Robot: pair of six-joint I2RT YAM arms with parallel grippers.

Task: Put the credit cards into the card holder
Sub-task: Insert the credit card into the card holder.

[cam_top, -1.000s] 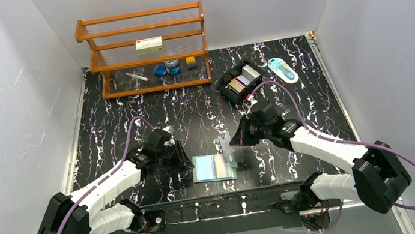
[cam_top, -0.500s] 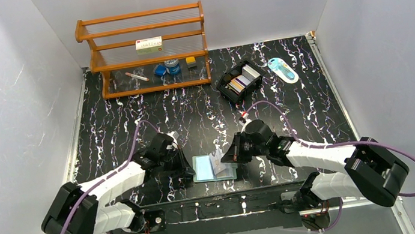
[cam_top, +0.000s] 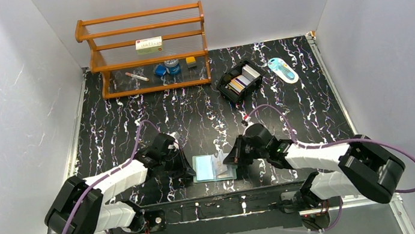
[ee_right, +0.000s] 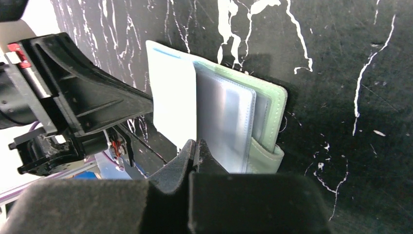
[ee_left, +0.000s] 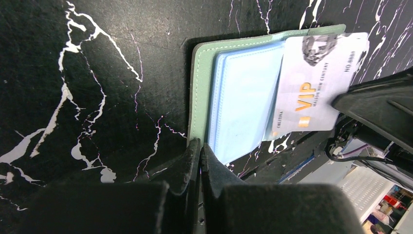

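Note:
The card holder (cam_top: 204,169) lies open near the table's front edge, teal-green with pale blue pockets. It also shows in the left wrist view (ee_left: 243,107) and the right wrist view (ee_right: 272,109). My right gripper (cam_top: 230,157) is shut on a white-grey credit card (ee_right: 173,97) marked VIP (ee_left: 311,83), and the card's far edge rests on the holder's inner pockets. My left gripper (cam_top: 186,169) is shut, its tips (ee_left: 199,144) pinching the holder's left green edge. Other cards stand in the black box (cam_top: 240,82).
A wooden rack (cam_top: 147,46) with a white box and small items stands at the back left. A black compartmented box sits at the back centre-right, and a blue-white oval object (cam_top: 282,71) lies beside it. White walls enclose the table.
My right gripper has come down and towards the near edge, bringing the white card from above the holder onto its pockets. My left gripper has come down and closed on the holder's left edge.

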